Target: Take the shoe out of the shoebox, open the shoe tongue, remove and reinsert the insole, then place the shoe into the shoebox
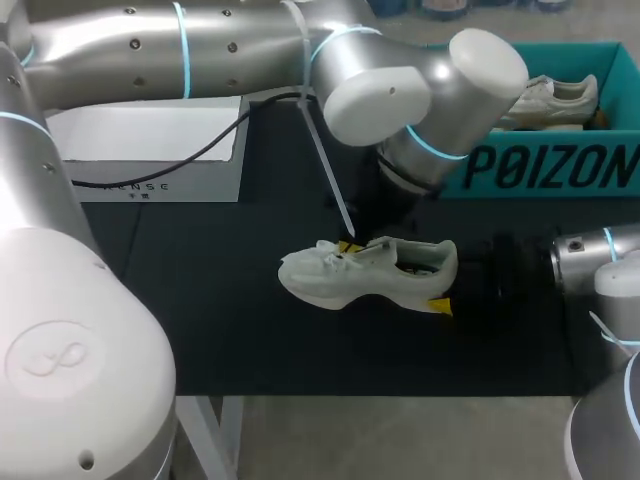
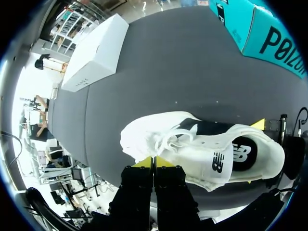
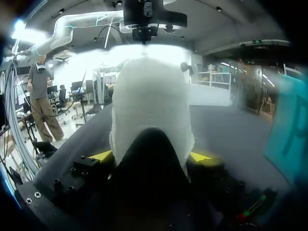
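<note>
A white shoe [image 1: 365, 272] stands upright on the black table, toe toward the left. My left gripper [image 1: 349, 244] comes down on its lace and tongue area; in the left wrist view the left gripper [image 2: 155, 162] has its yellow tips pressed together at the laces of the shoe [image 2: 192, 144]. Whether any fabric is pinched between them I cannot tell. My right gripper [image 1: 441, 287] is at the heel. In the right wrist view the shoe [image 3: 151, 110] fills the space between the right gripper [image 3: 154, 156] fingers, which press on both sides of the heel.
The teal shoebox [image 1: 545, 170] stands at the back right with a second shoe [image 1: 555, 100] inside. A white box [image 1: 150, 150] sits at the back left. My left arm spans the table's back.
</note>
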{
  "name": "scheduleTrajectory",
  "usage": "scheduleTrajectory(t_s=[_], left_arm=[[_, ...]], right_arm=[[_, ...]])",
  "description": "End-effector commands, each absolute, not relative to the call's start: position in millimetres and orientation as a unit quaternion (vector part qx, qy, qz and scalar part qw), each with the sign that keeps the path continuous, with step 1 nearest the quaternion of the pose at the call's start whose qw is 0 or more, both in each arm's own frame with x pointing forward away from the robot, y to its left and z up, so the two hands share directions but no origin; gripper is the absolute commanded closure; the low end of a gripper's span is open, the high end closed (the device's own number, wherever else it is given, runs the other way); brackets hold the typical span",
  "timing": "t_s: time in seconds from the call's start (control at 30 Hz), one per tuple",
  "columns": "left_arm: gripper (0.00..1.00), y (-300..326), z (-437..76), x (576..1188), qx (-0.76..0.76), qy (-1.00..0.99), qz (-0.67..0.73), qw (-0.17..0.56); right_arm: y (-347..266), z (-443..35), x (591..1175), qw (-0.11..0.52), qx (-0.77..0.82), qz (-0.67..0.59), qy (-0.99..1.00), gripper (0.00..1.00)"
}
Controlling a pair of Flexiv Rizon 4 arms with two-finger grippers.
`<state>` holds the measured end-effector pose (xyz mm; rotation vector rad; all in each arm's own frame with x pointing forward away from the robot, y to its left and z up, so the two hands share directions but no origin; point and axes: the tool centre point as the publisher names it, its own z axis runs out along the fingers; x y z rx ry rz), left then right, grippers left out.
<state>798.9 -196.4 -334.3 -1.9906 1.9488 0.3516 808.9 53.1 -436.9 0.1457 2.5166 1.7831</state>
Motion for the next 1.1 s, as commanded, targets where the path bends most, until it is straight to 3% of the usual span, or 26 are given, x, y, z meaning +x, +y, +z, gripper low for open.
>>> scheduleTrajectory(t_s=[0.03, 0.07, 0.1, 0.17, 0.23, 1.1], left_arm=[[0.95, -190, -332, 798, -0.701, 0.685, 0.118, 0.161], [0.93, -191, -333, 798, -0.701, 0.685, 0.118, 0.161], [0.76, -193, -333, 798, -0.701, 0.685, 0.118, 0.16], [0.54, -196, -333, 798, -0.699, 0.687, 0.118, 0.159], [0.0, -202, -332, 798, -0.695, 0.692, 0.117, 0.16], [0.0, -268, -349, 809, -0.632, 0.732, 0.144, 0.21]], right_arm=[[55, -444, 808, 0.027, 0.047, 0.576, 0.815, 1.0], [55, -444, 808, 0.027, 0.047, 0.576, 0.815, 1.0], [55, -444, 808, 0.027, 0.047, 0.576, 0.815, 1.0], [55, -444, 808, 0.027, 0.047, 0.576, 0.815, 1.0], [55, -444, 808, 0.027, 0.047, 0.576, 0.815, 1.0], [55, -444, 808, 0.027, 0.047, 0.576, 0.815, 1.0]])
